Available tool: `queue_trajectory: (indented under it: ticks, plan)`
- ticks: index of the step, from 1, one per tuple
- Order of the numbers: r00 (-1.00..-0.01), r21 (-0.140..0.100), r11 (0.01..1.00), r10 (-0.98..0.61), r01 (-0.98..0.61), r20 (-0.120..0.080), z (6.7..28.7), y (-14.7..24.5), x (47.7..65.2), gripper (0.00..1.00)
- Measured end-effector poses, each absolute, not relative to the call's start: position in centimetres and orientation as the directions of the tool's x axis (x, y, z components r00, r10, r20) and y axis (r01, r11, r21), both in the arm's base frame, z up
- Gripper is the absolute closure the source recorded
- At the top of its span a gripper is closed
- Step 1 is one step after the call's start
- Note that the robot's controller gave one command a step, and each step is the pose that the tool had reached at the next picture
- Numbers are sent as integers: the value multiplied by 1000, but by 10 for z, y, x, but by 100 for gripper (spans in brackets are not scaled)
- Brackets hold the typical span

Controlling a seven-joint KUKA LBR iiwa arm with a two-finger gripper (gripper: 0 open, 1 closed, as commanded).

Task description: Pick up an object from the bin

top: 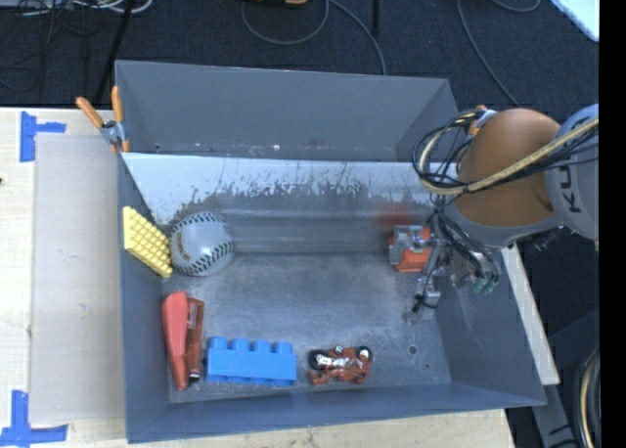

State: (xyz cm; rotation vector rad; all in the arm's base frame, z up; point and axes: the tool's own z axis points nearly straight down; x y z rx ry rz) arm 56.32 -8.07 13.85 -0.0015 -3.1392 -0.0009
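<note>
Camera view: one ball (201, 244), one brick (250, 360)

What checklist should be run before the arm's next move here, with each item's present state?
1. Gripper inside the grey metal bin, at its right side: ok.
2. Whether it holds anything: cannot tell.
3. Small orange-red object lies close beside the gripper: ok.
4. Blue plastic toy brick and small red-and-black toy lie apart from the gripper: ok.
5. Grey stitched ball and yellow perforated block side by side at far left: ok.
</note>
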Motion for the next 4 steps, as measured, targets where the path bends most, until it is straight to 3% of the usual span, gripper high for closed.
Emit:
queue_trajectory:
  ticks: [1,2,3,4]
  plan:
    - [-978,-1,978,-210,-210,0,107,-44,540,0]
    - [-945,6,945,-328,-328,10,101,-14,514,0]
    - [-995,2,995,-97,-97,6,107,0,510,0]
    - [-930,6,930,-367,-367,9,80,20,494,0]
